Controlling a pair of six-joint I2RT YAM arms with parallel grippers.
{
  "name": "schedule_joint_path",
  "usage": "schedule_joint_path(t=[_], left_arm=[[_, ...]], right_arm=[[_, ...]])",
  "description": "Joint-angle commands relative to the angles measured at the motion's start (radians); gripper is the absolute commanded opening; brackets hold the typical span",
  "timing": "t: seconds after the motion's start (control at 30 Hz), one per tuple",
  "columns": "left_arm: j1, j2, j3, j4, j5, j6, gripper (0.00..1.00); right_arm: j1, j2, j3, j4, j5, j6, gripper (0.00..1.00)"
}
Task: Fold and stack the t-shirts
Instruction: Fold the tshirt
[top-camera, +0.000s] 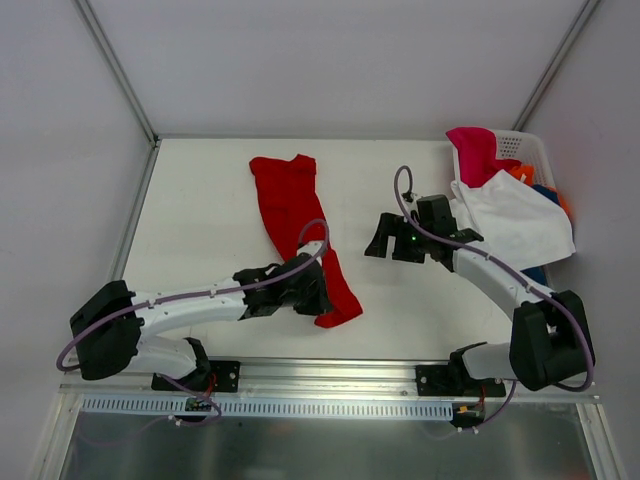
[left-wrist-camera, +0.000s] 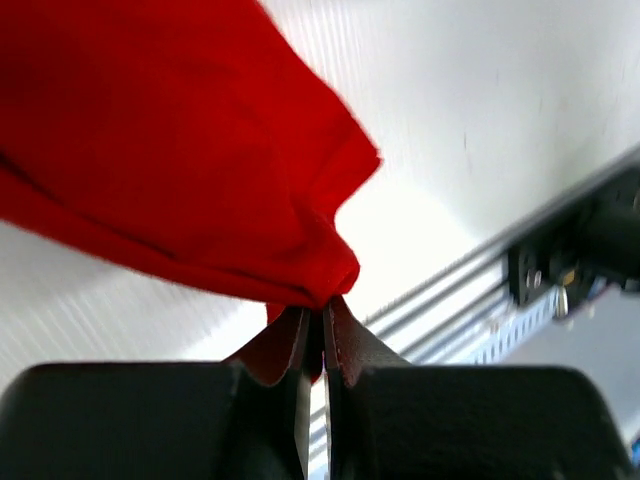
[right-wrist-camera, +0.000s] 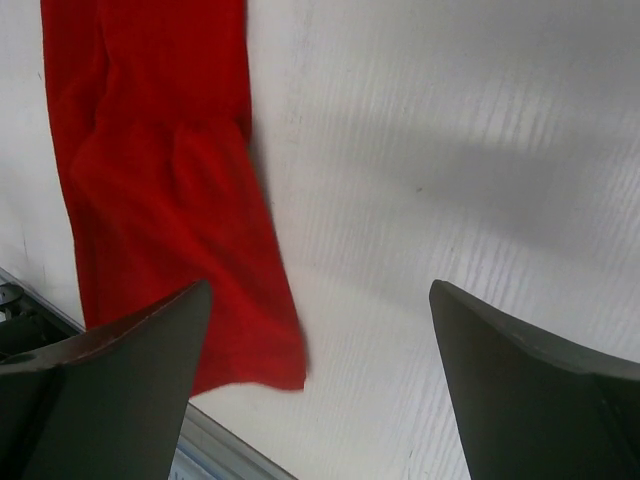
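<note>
The left gripper (left-wrist-camera: 322, 310) is pinching the near end of the red t-shirt (top-camera: 288, 205), which is lying as a long strip mid-table. The right gripper (right-wrist-camera: 320, 290) is hovering beside it, wide open and empty. Folding is likely just beginning, and the next move probably calls for a second grip on the cloth.

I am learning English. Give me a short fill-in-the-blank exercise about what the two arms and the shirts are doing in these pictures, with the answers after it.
1. The left arm's fingers are shut on the near end of the bright red cloth t-shirt, which lies stretched out on the white ____.
2. The right arm's fingers stand open and hold ____.
3. The white perforated plastic basket stands in the far ____ corner.

Missing words: table; nothing; right.
</note>
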Motion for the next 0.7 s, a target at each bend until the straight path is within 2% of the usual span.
schedule_joint_path(t=[0.0,0.3,0.33,0.37,0.43,0.47,0.67], left_arm=[[-0.058,-0.074,-0.060,-0.009,0.155,-0.048,0.00],[-0.196,-0.212,-0.238,-0.047,0.179,-0.157,0.00],[-0.204,-0.242,-0.251,-0.055,0.176,-0.162,0.06],[-0.209,-0.256,-0.279,-0.067,0.170,-0.174,0.17],[-0.224,-0.301,-0.325,-0.084,0.164,-0.186,0.89],[-0.228,-0.316,-0.340,-0.098,0.158,-0.203,0.99],[-0.334,-0.492,-0.362,-0.177,0.077,-0.267,0.99]], right_arm=[[-0.003,-0.077,0.028,-0.071,0.039,-0.020,0.95],[0.017,-0.205,-0.011,-0.132,0.062,0.025,0.95],[0.025,-0.217,-0.017,-0.137,0.064,0.033,0.95],[0.046,-0.231,-0.032,-0.146,0.073,0.055,0.95],[0.091,-0.284,-0.043,-0.177,0.101,0.073,0.95],[0.110,-0.307,-0.048,-0.192,0.113,0.082,0.95],[0.274,-0.562,-0.126,-0.343,0.265,0.214,0.96]])
